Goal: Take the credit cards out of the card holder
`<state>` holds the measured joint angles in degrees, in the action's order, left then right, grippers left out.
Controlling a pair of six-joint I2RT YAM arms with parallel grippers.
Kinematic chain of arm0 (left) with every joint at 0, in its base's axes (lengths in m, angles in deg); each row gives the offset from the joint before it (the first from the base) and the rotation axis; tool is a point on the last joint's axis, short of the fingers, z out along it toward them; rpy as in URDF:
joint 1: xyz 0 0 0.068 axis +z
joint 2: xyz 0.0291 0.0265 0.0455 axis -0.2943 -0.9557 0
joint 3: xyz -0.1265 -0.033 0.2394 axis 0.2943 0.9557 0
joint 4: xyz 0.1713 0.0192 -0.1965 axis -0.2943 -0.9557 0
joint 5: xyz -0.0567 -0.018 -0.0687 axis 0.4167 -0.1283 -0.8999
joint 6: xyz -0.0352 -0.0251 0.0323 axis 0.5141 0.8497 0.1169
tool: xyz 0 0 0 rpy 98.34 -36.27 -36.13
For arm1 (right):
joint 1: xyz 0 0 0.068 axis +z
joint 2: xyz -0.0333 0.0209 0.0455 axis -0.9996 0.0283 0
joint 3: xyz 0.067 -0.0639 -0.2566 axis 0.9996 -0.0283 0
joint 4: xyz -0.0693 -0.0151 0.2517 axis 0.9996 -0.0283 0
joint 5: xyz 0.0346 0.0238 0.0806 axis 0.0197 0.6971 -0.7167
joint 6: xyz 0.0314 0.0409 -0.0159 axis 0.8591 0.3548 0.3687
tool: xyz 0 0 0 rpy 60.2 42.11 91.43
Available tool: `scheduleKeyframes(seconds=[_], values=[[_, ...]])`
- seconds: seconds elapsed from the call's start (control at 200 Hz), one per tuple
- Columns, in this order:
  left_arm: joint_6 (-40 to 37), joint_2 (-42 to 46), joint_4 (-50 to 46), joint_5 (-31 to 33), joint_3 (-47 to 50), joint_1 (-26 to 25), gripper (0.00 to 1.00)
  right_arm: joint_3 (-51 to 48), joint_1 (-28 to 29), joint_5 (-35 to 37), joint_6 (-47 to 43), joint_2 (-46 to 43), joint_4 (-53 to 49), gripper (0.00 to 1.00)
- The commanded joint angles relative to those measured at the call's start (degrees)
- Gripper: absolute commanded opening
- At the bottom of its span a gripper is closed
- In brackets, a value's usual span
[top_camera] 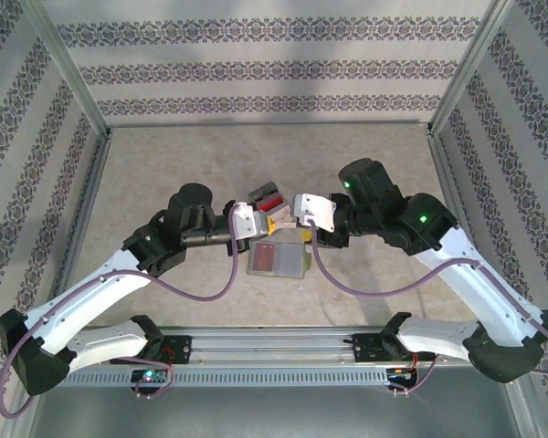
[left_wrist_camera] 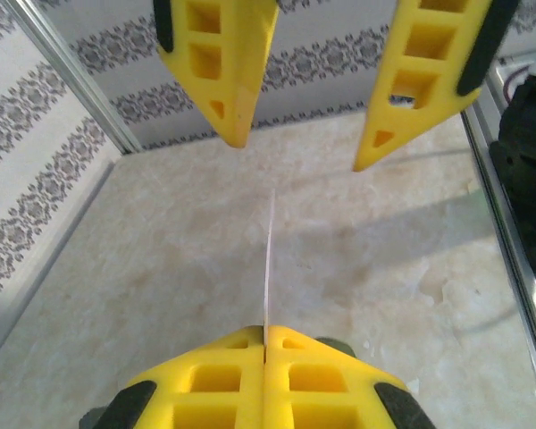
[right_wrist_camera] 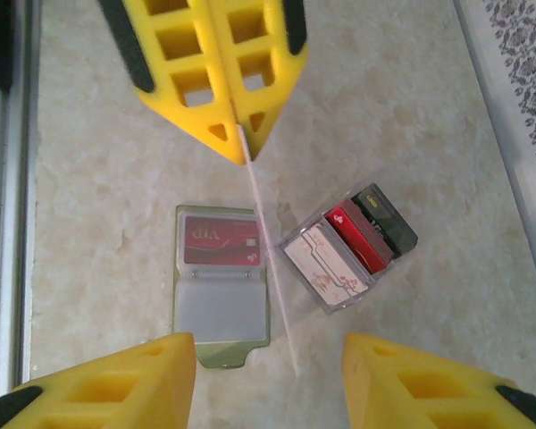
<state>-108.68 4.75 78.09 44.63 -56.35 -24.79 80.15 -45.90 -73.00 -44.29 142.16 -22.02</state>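
The card holder lies open on the table, olive-green rim, pale sleeves; a red credit card sits in its left sleeve. Above it my left gripper is shut on a thin white card, which I see edge-on. From the right wrist, that card runs from the left gripper down between my right gripper's fingers. The right gripper is open, its fingers standing apart on either side of the card's free end. From above, both grippers meet over the card holder.
A clear box with white, red and dark cards standing in it lies just behind the card holder; from above the box sits behind the grippers. Patterned walls and metal posts fence the table. A rail runs along the near edge.
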Motion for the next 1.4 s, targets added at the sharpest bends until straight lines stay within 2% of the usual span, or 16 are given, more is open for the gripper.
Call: scheduleKeyframes(seconds=[0.0, 0.23, 0.555, 0.65, 0.889, 1.024, 1.224, 1.274, 1.394], values=[[4.09, 2.1, 9.7, -1.73, 2.1, -0.54, 0.0, 3.09, -0.37, -3.52, 0.1, -0.92, -3.43, 0.48], [9.4, 3.67, 19.15, -5.09, 6.94, -0.54, 0.0, 8.52, 1.12, -2.77, -2.06, 1.77, -7.58, 0.49], [10.49, 4.02, 22.38, -5.94, 8.9, -0.63, 0.0, 14.55, 3.39, -1.08, -4.5, 7.97, -9.53, 0.45], [10.18, 4.28, 22.28, -5.87, 8.97, -0.63, 0.0, 15.17, 3.73, -0.82, -5.12, 9.37, -9.24, 0.41], [9.82, 4.73, 22.1, -5.25, 9.33, -0.63, 0.0, 15.66, 3.94, -0.29, -6.11, 10.8, -9.68, 0.24], [9.48, 4.72, 22.01, -5.07, 9.31, -0.67, 0.0, 15.22, 4.01, 0.14, -6.47, 10.75, -9.77, 0.19], [9.13, 4.85, 21.82, -4.31, 9.47, -0.67, 0.0, 15.05, 4.02, 0.94, -6.77, 10.8, -9.58, 0.03], [9.29, 4.99, 21.84, -3.9, 9.68, -0.63, 0.11, 14.81, 4.01, 1.31, -6.82, 10.82, -9.59, 0.0], [9.8, 5.91, 21.5, -2.29, 10.46, -0.63, 0.33, 13.96, 3.94, 1.97, -7.35, 10.88, -9.63, 0.0]])
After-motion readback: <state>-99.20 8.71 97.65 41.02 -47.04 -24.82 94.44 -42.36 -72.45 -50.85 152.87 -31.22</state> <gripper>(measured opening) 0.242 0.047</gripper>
